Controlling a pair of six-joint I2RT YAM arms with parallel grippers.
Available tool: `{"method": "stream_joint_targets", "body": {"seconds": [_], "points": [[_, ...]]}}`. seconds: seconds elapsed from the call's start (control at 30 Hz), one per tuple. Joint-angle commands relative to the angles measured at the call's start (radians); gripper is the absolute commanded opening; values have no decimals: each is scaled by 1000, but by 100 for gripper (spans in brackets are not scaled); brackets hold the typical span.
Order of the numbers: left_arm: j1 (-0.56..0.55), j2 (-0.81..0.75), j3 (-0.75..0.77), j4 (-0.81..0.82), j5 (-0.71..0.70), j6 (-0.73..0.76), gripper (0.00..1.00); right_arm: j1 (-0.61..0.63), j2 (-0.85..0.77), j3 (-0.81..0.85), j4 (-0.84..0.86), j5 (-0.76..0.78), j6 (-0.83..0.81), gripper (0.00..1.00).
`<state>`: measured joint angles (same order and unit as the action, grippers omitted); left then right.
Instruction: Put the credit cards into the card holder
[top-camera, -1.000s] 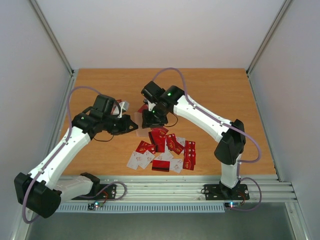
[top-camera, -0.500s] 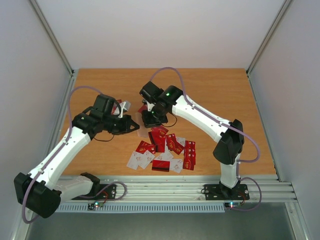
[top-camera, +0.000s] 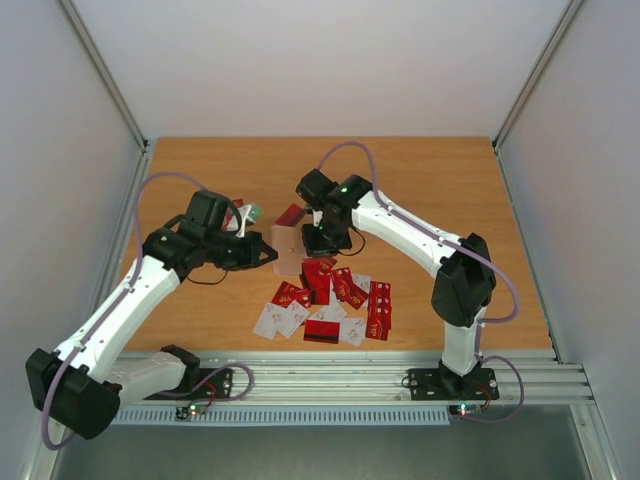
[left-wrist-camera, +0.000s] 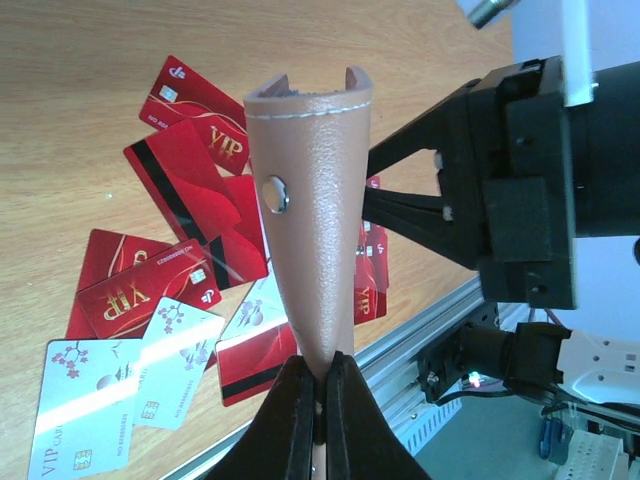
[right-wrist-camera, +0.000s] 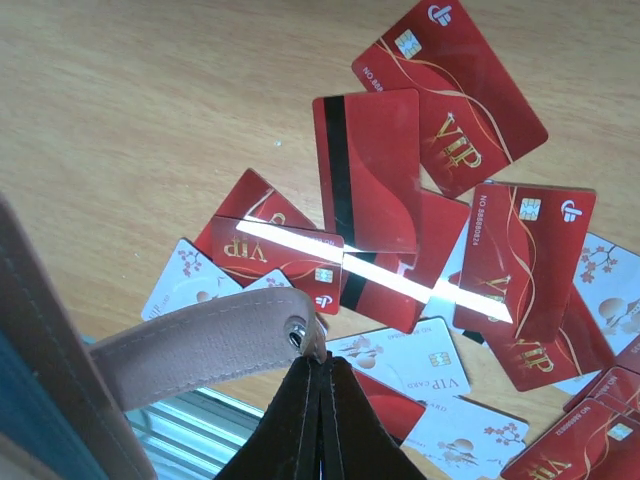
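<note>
holder location: card holder (top-camera: 287, 248) sits mid-frame in the top view, between the two gripper tips and just above the card pile. Looks lifted off the table (top-camera: 430, 170), but I can't confirm that.
left gripper (left-wrist-camera: 316, 400): clamped tight on the holder's near edge, bottom centre of the left wrist view.
right gripper (right-wrist-camera: 321, 385): closed on the holder's flap (right-wrist-camera: 200, 345), pinching right at the snap (right-wrist-camera: 297, 335), bottom centre of the right wrist view.
holder axis: in the left wrist view the long axis runs bottom to top. It is narrow at the clamp and widens upward, and the far end points to the top of the frame. Tan outer face is toward the camera.
cards: credit cards (top-camera: 330, 300) are loose on the table, lower centre of the top view. Red and white faces are mixed and several overlap. I can't see any in the holder.
risk 1: both grippers are on the holder, so neither is free for a card. Once one lets go, the holder may sag or fold shut.
risk 2: the right grip is thin and sits on the metal snap, so a hard pull apart could slip the flap out.
risk 3: opposing pulls could twist the holder in the left pinch.
risk 4: the cards are flat, glossy and stacked, so a pick may lift two or skid.
</note>
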<state>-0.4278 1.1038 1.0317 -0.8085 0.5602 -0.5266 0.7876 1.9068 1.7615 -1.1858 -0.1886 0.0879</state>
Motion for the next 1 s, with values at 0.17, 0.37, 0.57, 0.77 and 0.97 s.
{"method": "stream_joint_targets", "body": {"seconds": [0.17,0.37,0.57,0.77,0.97], "points": [[-4,-7,-77,46,-110,-22,0,-12,-70,-108,187,-212,-12,1],[38,34,-148,109,-121,-12,0,-13,20,-88,235,-247,-12,1],[134,184,-174,211,-37,31,0,-22,147,34,212,-247,-31,1],[204,317,-137,222,7,94,0,-36,269,143,185,-281,-29,1],[219,409,-89,134,-109,150,24,-42,344,183,200,-316,-28,1]]}}
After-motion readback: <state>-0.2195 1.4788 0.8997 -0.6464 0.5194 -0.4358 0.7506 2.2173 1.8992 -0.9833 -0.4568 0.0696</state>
